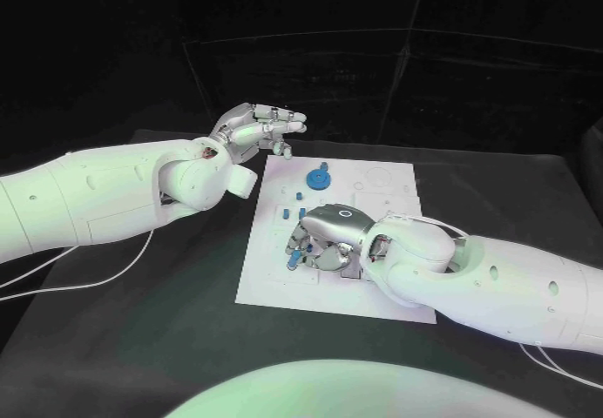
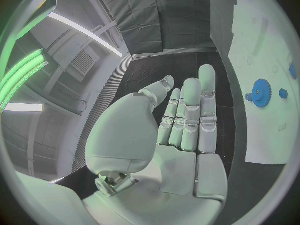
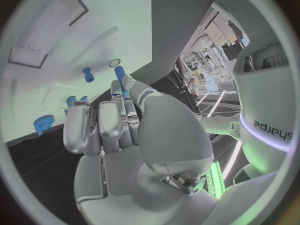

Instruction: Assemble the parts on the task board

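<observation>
The white task board (image 1: 377, 292) is seen lying flat in the middle of the black desk (image 1: 138, 331). A blue gear (image 1: 319, 179) is seated in the board's far part, with a small blue peg (image 1: 326, 165) just beyond it. More small blue parts (image 1: 295, 212) are scattered near the board's middle.

The right hand (image 1: 329, 237) is held over the board's middle, palm down, with its fingers (image 1: 306, 246) curled toward the surface. A blue cylindrical part (image 3: 119, 74) is seen at the fingertips in the right wrist view; whether it is pinched cannot be told. Another blue peg (image 3: 88, 75) is seen standing apart from it.

The left hand (image 1: 258, 129) is held above the desk just off the board's far left corner. Its fingers (image 2: 190, 110) are extended side by side, and nothing is held.
</observation>
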You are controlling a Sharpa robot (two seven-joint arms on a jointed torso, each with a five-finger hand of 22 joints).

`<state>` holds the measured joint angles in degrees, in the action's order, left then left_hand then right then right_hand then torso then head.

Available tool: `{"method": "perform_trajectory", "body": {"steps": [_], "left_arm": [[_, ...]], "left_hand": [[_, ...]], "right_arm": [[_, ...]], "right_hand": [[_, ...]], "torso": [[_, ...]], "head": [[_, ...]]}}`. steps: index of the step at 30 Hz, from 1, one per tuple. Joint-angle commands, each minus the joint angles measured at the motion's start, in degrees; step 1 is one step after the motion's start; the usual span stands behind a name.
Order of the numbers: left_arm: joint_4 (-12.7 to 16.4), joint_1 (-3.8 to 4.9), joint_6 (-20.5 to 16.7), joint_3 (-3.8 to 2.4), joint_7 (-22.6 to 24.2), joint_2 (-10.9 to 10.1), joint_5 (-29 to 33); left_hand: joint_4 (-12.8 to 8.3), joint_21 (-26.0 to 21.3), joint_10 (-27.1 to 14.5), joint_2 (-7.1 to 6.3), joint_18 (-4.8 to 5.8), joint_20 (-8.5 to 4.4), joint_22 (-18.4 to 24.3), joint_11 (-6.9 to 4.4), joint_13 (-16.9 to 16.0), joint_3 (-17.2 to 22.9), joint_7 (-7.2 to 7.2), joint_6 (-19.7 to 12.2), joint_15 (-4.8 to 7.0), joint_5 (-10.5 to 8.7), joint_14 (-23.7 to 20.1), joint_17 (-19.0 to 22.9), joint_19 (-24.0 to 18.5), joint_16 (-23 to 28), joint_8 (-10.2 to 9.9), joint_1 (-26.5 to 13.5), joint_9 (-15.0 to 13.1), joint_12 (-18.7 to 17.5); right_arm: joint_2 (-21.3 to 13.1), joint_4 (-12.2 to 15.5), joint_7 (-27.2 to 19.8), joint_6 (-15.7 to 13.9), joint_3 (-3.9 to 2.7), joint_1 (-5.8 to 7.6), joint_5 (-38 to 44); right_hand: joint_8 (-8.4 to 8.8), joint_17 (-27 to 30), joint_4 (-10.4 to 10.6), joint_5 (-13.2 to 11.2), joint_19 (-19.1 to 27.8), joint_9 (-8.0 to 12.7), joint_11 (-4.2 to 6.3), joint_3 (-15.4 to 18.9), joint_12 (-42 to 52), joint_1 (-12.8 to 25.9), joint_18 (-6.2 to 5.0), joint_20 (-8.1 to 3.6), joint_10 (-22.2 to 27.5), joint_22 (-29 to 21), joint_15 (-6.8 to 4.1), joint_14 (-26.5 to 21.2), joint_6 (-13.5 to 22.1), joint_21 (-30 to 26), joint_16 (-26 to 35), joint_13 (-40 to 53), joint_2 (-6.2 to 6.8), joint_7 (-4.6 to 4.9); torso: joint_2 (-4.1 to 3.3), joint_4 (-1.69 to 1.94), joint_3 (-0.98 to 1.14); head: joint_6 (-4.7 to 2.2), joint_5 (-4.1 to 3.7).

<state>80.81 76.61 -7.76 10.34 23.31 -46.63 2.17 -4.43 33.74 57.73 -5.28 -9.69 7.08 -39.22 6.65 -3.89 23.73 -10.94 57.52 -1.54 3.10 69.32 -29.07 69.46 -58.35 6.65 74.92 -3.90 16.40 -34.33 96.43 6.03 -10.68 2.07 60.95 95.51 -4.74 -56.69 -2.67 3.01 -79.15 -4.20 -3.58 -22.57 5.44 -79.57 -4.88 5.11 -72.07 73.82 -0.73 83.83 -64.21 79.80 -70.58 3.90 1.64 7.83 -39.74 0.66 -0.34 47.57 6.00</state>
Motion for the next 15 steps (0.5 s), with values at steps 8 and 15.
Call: {"method": "perform_trajectory", "body": {"steps": [8, 15], "left_arm": [[-0.1, 0.11, 0.8, -0.05, 0.2, 0.1, 0.2], [-0.1, 0.11, 0.8, -0.04, 0.1, 0.1, 0.2]], "left_hand": [[0.2, -0.3, -0.4, 0.51, -0.78, 0.08, 0.1, 0.14, 0.0, 0.1, 0.19, -0.2, -0.07, 0.19, -0.2, 0.1, -0.1, -0.1, 0.3, -0.1, 0.0, 0.3], [0.2, -0.3, -0.4, 0.51, -0.78, 0.08, 0.1, 0.14, 0.0, 0.1, 0.19, -0.2, -0.07, 0.19, -0.2, 0.1, -0.1, -0.1, 0.3, -0.1, 0.0, 0.3]], "right_arm": [[0.7, -0.9, 0.9, 2.3, 0.22, -0.26, 2.7], [1.1, -1.3, 1.9, 2.1, 0.24, -0.30, 4.1]], "right_hand": [[-0.22, 0.2, 0.1, 0.2, 0.0, -0.1, -0.16, -0.4, -0.4, 0.6, 0.92, 0.20, -0.2, -0.1, -0.17, 1.1, -0.1, 0.0, -0.1, -0.1, 0.18, 0.11], [-0.22, 0.2, 0.1, 0.2, 0.0, -0.1, -0.16, -0.4, -0.4, 0.6, 0.92, 0.20, -0.2, -0.1, -0.17, 1.1, -0.1, 0.0, -0.1, -0.1, 0.18, 0.11]], "torso": [[-0.01, -0.03, 0.02], [-0.02, -0.04, 0.03]], "head": [[0.16, 0.00], [0.18, -0.09]]}}
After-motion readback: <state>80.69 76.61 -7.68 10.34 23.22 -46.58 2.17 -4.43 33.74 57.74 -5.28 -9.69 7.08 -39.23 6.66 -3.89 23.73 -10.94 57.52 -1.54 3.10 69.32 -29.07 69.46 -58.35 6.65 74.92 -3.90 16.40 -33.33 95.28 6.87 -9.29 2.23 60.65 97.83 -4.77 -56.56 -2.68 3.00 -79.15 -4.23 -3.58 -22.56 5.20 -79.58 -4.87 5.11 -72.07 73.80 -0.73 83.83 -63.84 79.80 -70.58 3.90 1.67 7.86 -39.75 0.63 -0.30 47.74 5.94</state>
